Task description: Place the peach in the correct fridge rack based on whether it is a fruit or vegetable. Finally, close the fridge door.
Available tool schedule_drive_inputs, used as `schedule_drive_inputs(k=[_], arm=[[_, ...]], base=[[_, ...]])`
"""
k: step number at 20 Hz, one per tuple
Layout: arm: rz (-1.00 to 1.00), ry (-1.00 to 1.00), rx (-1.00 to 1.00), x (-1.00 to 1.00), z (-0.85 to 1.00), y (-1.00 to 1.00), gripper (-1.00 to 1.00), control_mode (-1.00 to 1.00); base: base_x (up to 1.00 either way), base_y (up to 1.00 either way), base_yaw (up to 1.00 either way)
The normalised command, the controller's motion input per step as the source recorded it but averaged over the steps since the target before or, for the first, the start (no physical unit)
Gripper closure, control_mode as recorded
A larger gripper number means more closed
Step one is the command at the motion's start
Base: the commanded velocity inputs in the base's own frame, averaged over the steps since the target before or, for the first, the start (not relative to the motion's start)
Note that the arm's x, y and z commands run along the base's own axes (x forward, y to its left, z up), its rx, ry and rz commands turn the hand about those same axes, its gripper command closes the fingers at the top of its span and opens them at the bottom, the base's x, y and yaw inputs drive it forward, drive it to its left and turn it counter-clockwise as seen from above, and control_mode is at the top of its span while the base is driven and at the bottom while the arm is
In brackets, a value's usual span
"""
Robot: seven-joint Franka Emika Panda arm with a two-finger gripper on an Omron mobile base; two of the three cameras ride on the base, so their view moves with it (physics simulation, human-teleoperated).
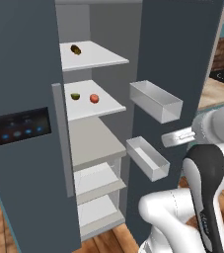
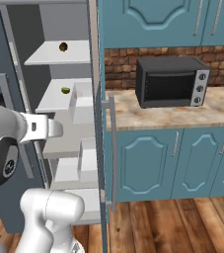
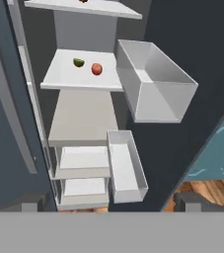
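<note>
Right now you have the peach sitting on the fridge rack, the second white shelf from the top, left of centre in the left base view. Just beside it, toward the frame's left, lies a small dark-green round item; the two are near each other but apart. On the top shelf above you can see a brownish-yellow oblong item.

Your hand view looks into the open fridge from a little way back: the peach shows in the upper middle of the frame on the same rack, with the green item to its left.

The fridge door stands wide open on the right side of the left base view, with its two pale bins, the upper bin and the lower bin, jutting from its inner face. In the right base view you see that door edge-on near the middle, its long handle facing the counter with the microwave.

Your gripper holds nothing, and its dark tips sit far apart at the bottom corners of the hand view, so the jaws are spread. It hangs in front of the fridge, clear of both the shelves and the door.
</note>
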Motion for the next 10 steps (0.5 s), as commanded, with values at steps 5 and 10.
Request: schedule_drive_inputs(k=[5, 10], arm=[[-0.09, -0.3, 0.03, -0.47, -0.07, -0.5, -1.0, -1.0], [-0.05, -0.21, 0.12, -0.22, -0.06, -0.82, -1.0, -1.0]], base=[[0.0, 0.0, 0.0], [0.0, 0.0, 0.0]])
